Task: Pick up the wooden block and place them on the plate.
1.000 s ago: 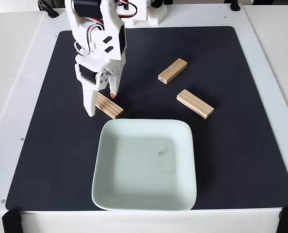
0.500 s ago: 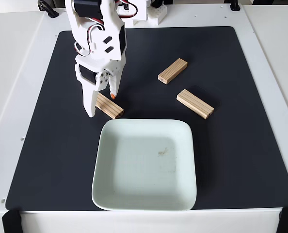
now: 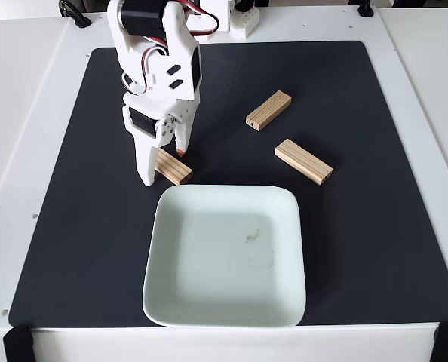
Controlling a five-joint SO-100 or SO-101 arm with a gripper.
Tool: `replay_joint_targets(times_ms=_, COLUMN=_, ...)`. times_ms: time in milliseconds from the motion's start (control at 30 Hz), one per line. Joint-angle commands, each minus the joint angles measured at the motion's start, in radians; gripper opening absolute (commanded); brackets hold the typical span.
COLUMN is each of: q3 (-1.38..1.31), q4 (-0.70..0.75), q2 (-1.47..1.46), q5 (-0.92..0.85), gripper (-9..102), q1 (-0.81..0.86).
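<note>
pine block (image 3: 172, 167) lies on the black mat (image 3: 73, 196) at about eleven o'clock from the mint plate (image 3: 225, 256), just off its top-left corner. white gripper (image 3: 162, 164) stands over it, fingers straddling the block's left end at a narrow spread, one either side; whether they press it i cannot tell. two more blocks lie apart at the plate's one o'clock, the far one (image 3: 268, 110) and the near one (image 3: 304, 161).
</note>
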Motion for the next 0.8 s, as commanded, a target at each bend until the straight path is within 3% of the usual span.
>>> replay_joint_targets(times_ms=0, q3=-0.055, q4=-0.003, q2=0.003, q5=0.011, gripper=30, q1=0.006)
replay_joint_targets(times_ms=200, q3=-0.041, q4=0.0, q2=0.006, q5=0.011, gripper=25, q1=0.002)
replay_joint_targets(times_ms=367, q3=-0.038, q4=0.002, q2=0.006, q5=0.011, gripper=-1, q1=0.003)
replay_joint_targets(times_ms=567, q3=0.005, q4=0.002, q2=0.035, q5=0.008, gripper=0, q1=0.005)
replay_joint_targets(times_ms=767, q3=0.233, q4=-0.012, q2=0.325, q5=-0.008, gripper=0, q1=-0.021)
